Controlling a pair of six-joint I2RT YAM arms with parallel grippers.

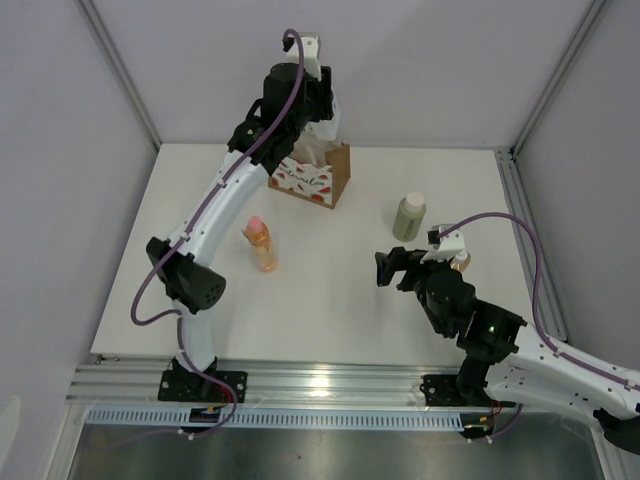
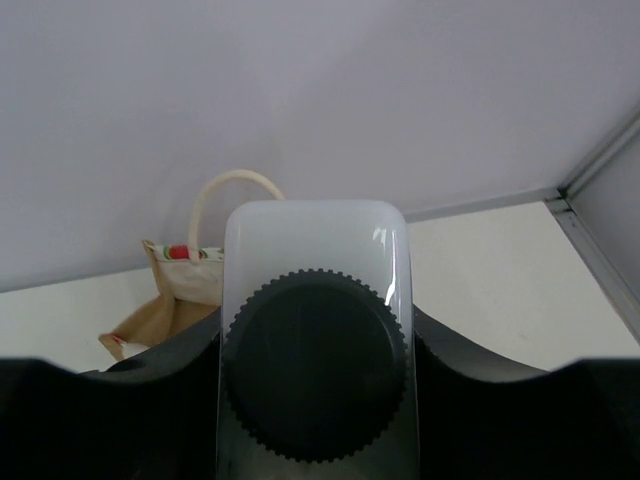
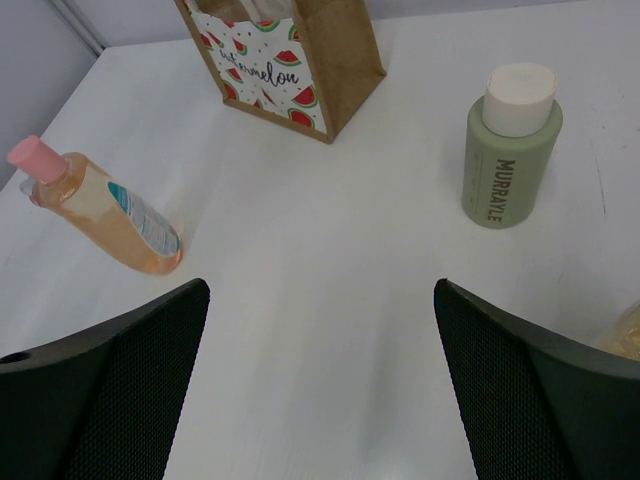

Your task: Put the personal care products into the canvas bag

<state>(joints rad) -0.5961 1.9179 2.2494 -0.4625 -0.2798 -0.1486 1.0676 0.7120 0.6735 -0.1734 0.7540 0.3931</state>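
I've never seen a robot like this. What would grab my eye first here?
The left end effector, raised at the table's far side, grips a white black-lidded jar close to the canvas bag with its watermelon prints. On the table stand a peach bottle and an olive-beige bottle, with the right end effector open near them.

Can't see most of amber bottle [image 3: 627, 342], cropped at 4 o'clock, rt wrist; jar [image 2: 315, 340] btm cropped at 6 o'clock, lft wrist.
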